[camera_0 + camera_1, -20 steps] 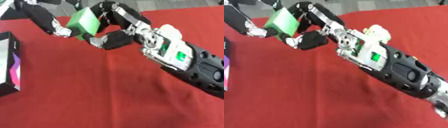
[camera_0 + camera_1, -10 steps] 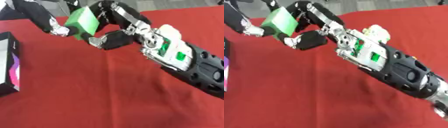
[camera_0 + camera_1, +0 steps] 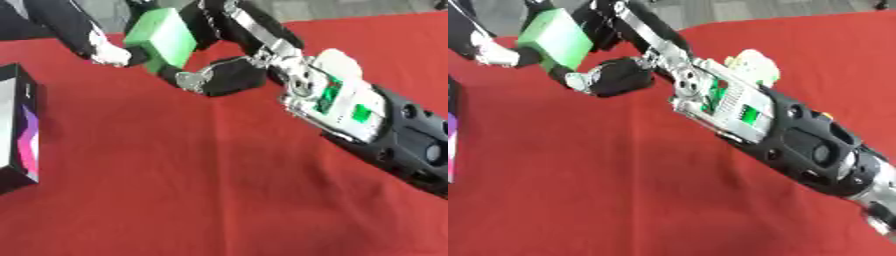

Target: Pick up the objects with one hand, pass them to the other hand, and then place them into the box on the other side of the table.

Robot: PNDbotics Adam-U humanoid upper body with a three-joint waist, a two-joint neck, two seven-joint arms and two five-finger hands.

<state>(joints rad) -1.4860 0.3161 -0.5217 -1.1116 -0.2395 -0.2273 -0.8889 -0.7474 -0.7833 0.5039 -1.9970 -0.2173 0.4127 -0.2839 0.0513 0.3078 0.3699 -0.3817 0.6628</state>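
A green block [image 3: 162, 39] is held in the air over the far left of the red table, tilted. My right hand [image 3: 229, 76] reaches in from the lower right; its fingers are behind the block's right side and its thumb presses from below. My left hand [image 3: 108, 52] comes in from the upper left, and its fingers curl against the block's left and lower side. Both hands touch the block at once. The black box [image 3: 19, 131] lies at the left edge of the table, only partly in view.
The red tablecloth [image 3: 192, 190] covers the whole table. My right forearm [image 3: 798, 145] crosses the right half diagonally. A grey floor [image 3: 737, 10] shows beyond the far edge.
Both hands and the green block have shifted slightly up and to the left. The grip of the right hand looks the same.
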